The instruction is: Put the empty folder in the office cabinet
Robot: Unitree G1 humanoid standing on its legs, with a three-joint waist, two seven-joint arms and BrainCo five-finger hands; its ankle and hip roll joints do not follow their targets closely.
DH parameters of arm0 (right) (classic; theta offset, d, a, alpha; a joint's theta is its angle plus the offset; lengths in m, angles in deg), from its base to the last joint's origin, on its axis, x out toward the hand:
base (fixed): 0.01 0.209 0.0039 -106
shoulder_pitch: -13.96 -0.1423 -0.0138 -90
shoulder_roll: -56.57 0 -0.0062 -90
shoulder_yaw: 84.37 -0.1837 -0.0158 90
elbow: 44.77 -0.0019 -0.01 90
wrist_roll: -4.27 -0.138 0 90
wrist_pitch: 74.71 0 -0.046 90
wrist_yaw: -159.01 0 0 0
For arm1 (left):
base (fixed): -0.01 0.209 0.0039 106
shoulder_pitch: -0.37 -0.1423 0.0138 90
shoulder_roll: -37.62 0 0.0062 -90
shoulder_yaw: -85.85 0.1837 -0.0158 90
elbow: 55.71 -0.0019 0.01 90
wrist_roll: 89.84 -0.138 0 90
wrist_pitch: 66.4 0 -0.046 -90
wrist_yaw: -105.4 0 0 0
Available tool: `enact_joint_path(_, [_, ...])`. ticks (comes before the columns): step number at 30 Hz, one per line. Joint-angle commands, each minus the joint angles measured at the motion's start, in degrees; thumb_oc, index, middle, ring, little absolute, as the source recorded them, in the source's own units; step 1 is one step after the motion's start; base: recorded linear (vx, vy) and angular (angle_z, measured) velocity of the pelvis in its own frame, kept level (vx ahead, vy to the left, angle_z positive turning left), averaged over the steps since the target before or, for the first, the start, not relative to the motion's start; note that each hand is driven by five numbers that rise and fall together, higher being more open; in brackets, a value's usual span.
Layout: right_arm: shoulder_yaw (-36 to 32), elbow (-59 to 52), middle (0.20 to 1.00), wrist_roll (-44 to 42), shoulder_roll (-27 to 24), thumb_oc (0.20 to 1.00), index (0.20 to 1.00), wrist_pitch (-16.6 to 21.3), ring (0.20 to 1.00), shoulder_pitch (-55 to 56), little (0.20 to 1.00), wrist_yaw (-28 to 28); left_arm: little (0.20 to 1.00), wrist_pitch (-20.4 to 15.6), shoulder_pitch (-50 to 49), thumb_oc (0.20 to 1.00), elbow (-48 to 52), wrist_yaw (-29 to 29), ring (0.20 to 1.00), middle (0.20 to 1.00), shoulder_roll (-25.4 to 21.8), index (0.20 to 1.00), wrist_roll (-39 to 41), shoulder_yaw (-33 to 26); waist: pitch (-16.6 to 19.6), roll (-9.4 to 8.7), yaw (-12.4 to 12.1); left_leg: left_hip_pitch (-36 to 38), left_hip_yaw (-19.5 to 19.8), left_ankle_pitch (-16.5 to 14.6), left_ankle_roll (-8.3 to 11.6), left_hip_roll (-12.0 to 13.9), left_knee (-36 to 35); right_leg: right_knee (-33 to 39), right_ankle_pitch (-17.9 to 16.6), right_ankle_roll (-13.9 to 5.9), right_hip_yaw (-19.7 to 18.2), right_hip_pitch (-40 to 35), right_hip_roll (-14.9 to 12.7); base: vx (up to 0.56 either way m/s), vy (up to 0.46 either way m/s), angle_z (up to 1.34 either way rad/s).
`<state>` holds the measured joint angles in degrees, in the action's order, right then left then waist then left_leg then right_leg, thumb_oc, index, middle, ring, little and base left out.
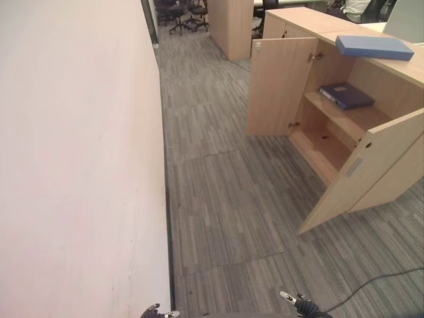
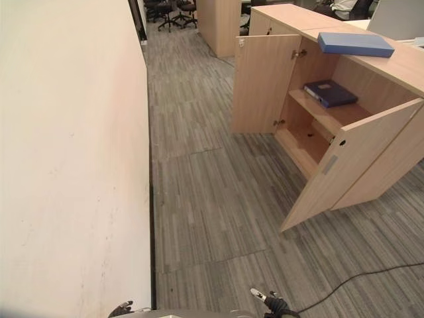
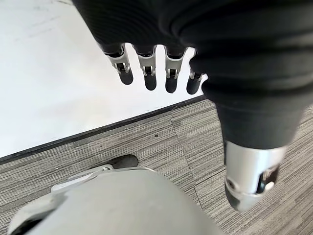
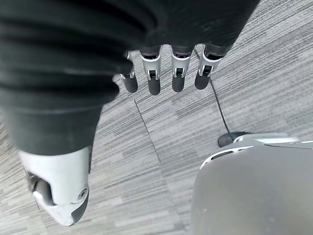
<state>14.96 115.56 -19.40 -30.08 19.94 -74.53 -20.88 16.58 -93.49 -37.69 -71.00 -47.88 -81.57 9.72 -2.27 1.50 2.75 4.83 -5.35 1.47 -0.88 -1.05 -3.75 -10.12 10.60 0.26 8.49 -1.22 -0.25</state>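
A light-blue folder (image 1: 374, 46) lies flat on top of the wooden office cabinet (image 1: 397, 69) at the right. Both cabinet doors stand open, the left door (image 1: 278, 86) swung toward the aisle and the right door (image 1: 371, 169) angled toward me. Inside, a dark blue binder (image 1: 346, 95) rests on the upper shelf, and the lower shelf (image 1: 321, 149) is bare. My left hand (image 1: 158, 311) and right hand (image 1: 298, 303) hang low at the bottom of the view, far from the cabinet. The wrist views show the left hand (image 3: 150, 71) and right hand (image 4: 153, 73) with straight fingers, holding nothing.
A long white wall (image 1: 79, 165) runs along the left. Grey carpet (image 1: 218, 192) stretches between the wall and the cabinet. Another wooden unit (image 1: 232, 26) and office chairs (image 1: 182, 13) stand at the far end, and a seated person (image 1: 358, 8) shows behind the cabinet.
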Motion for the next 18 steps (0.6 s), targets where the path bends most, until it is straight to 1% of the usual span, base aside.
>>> enact_joint_path(1, [1.78,2.63,1.000,-1.60,0.14,1.000,1.000,0.98,1.000,-2.75,1.000,0.81,1.000,-1.12,3.37,1.000,-2.82,0.13,1.000,1.000,2.49,1.000,0.79,-1.35,-0.31,-1.18,0.80,2.08,-1.50,-5.16,1.15,-0.93,-1.25,15.12,-11.84,-5.97,2.31,-5.06,-1.51,0.00,0.000,0.00])
enact_joint_path(4, [1.79,2.55,1.000,-1.71,0.18,1.000,1.000,0.98,1.000,-2.65,1.000,0.85,1.000,-1.24,3.28,1.000,-2.77,0.54,1.000,1.000,2.35,1.000,0.58,-1.45,-0.35,-1.21,0.76,2.11,-1.48,-5.15,1.18,-0.94,-1.25,15.12,-11.85,-5.96,2.40,-5.12,-1.52,0.00,0.000,0.00])
enact_joint_path(10, [1.80,2.32,1.000,-1.41,0.39,1.000,1.000,1.43,1.000,-2.81,1.000,-0.27,1.000,-2.18,3.66,1.000,-0.67,4.11,1.000,1.000,2.02,1.000,-2.17,-0.36,-0.44,-1.54,0.57,2.21,-1.15,-5.29,1.18,-0.99,-1.25,15.12,-11.75,-5.97,2.58,-5.26,-1.59,0.00,0.000,0.00])
enact_joint_path(13, [1.79,2.36,1.000,-1.49,0.58,1.000,1.000,1.66,1.000,-2.88,1.000,-0.66,1.000,-2.26,3.61,1.000,-0.72,5.05,1.000,1.000,2.27,1.000,-1.82,-0.56,-0.49,-1.66,0.46,2.17,-0.99,-5.28,1.22,-0.99,-1.25,15.12,-11.69,-6.00,2.71,-5.34,-1.60,0.00,0.000,0.00])
enact_joint_path(18, [1.94,2.59,1.000,-1.79,0.78,1.000,1.000,1.66,1.000,-2.88,1.000,-0.73,1.000,-2.34,3.46,1.000,-0.81,4.88,1.000,1.000,2.52,1.000,-0.49,-1.05,-0.59,-1.75,0.44,2.20,-0.92,-5.20,1.26,-0.99,-1.25,15.12,-11.73,-5.97,2.75,-5.41,-1.58,0.00,0.000,0.00])
